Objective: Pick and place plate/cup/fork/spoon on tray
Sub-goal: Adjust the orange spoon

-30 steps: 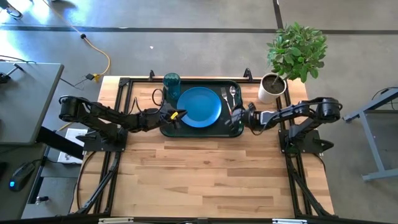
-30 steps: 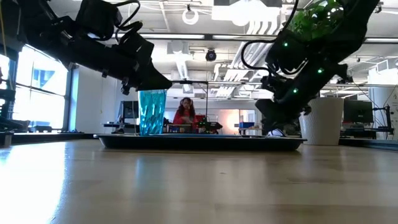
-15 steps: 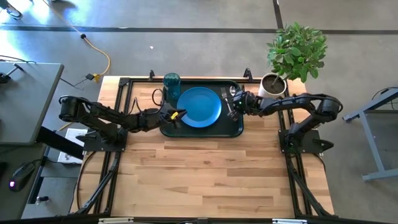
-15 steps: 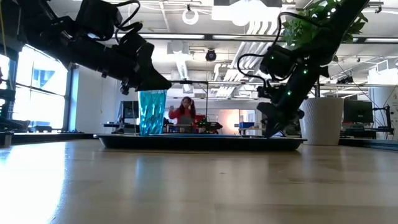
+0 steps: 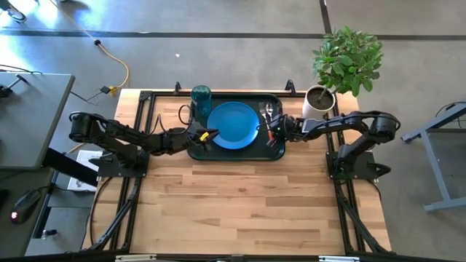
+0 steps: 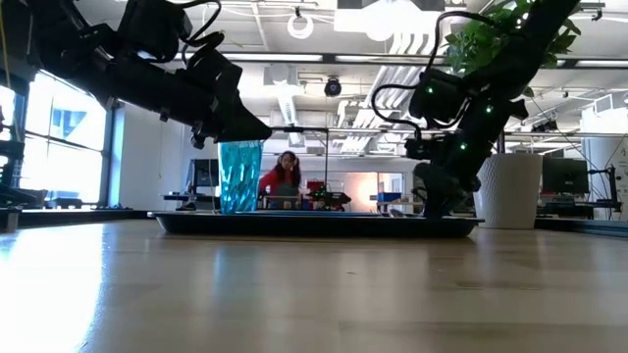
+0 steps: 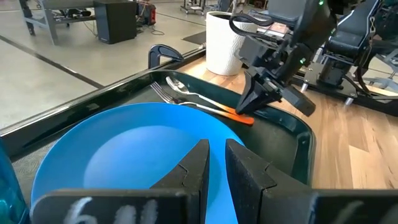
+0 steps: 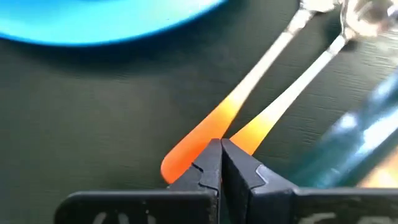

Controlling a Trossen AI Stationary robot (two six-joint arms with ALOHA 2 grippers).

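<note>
From above, the tray (image 5: 271, 151) sits at the far middle of the table (image 5: 240, 211) with the plate (image 5: 233, 124) lying in its centre and the cup (image 5: 201, 95) standing in its far left corner. The fork (image 5: 264, 114) and spoon (image 5: 271, 110) lie side by side in the strip right of the plate. The left arm reaches in low from the left, its left gripper (image 5: 206, 135) over the plate's left edge. The right arm stretches in from the right, elbow bent, its right gripper (image 5: 274, 132) down at the cutlery handles.

At table height, both arms slope down toward the tray (image 6: 314, 225); the cup (image 6: 239, 176) stands behind the left one, and the right gripper (image 6: 433, 203) points steeply down into the tray. A person sits far behind.

From the left wrist, the left fingers (image 7: 191, 169) are nearly together over the plate (image 7: 134, 155), holding nothing.

From the right wrist, the right fingers (image 8: 208, 169) are closed together with nothing between them, tips just at the ends of the fork (image 8: 214, 124) and spoon (image 8: 273, 115) handles.
</note>
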